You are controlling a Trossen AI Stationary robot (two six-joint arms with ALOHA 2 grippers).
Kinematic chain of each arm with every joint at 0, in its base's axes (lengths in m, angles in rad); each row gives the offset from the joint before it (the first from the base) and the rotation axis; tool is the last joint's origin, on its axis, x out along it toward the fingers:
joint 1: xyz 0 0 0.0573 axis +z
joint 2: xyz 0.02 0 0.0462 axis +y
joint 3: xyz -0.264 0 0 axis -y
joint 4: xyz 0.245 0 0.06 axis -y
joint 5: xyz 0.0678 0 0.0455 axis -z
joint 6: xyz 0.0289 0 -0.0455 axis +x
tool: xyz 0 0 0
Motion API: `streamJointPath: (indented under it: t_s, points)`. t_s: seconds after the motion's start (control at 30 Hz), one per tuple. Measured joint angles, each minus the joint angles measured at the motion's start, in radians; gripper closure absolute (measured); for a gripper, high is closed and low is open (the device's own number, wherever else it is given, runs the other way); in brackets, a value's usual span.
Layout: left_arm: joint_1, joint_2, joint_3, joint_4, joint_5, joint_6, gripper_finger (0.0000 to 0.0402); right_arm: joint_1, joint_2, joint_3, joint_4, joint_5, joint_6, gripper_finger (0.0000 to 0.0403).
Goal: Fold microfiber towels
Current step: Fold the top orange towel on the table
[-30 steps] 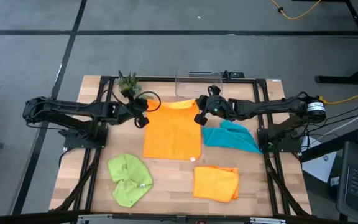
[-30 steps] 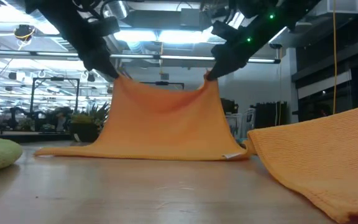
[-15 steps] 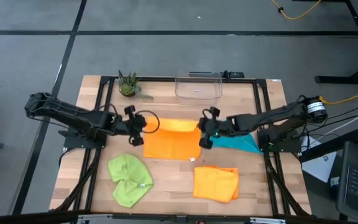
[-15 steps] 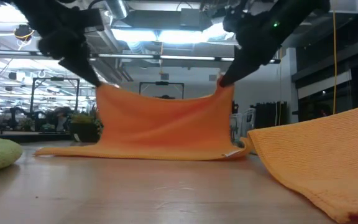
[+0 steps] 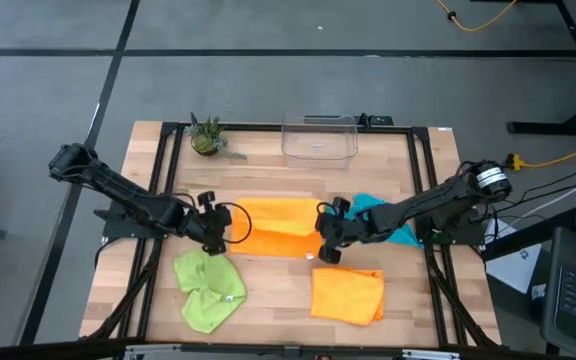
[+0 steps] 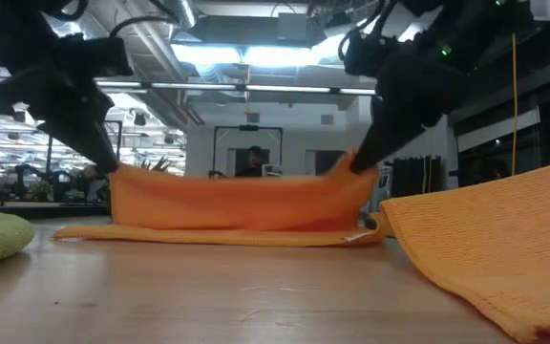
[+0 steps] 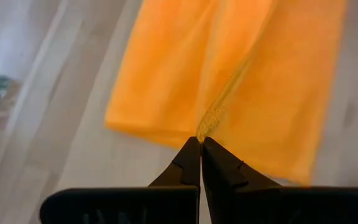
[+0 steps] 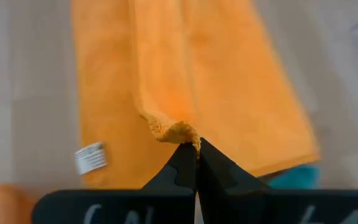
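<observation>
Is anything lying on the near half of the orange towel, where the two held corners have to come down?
Nothing visible. The left gripper and right gripper each pinch a corner of the orange towel; the near half beneath is bare.

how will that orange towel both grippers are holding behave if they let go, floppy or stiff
Probably floppy: the orange towel sags between the left gripper and right gripper, each shut on a corner. It likely weighs little, since a pinch of fabric holds up the raised edge. Released, it should drop and drape over its lower layer rather than slide.
</observation>
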Motion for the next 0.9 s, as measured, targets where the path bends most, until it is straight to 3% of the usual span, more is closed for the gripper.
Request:
streamJointPath:
  t_s: [0.37,0.63,0.77,0.9]
  points:
    - [-0.07,-0.002,0.001,0.04,0.021,-0.025,0.0401,0.054,0.057,0.0,0.035,-0.08,0.039,0.0401]
    - [-0.089,0.02,0.002,0.045,0.117,-0.027,0.0402,0.055,0.091,0.0,0.042,-0.144,0.067,0.0397]
    - [-0.081,0.025,0.002,0.045,0.119,-0.053,0.0394,0.055,0.103,0.0,0.042,-0.153,0.067,0.037]
    - [-0.08,0.025,0.002,0.045,0.135,-0.099,0.0354,0.055,0.103,0.0,0.055,-0.211,0.066,0.0329]
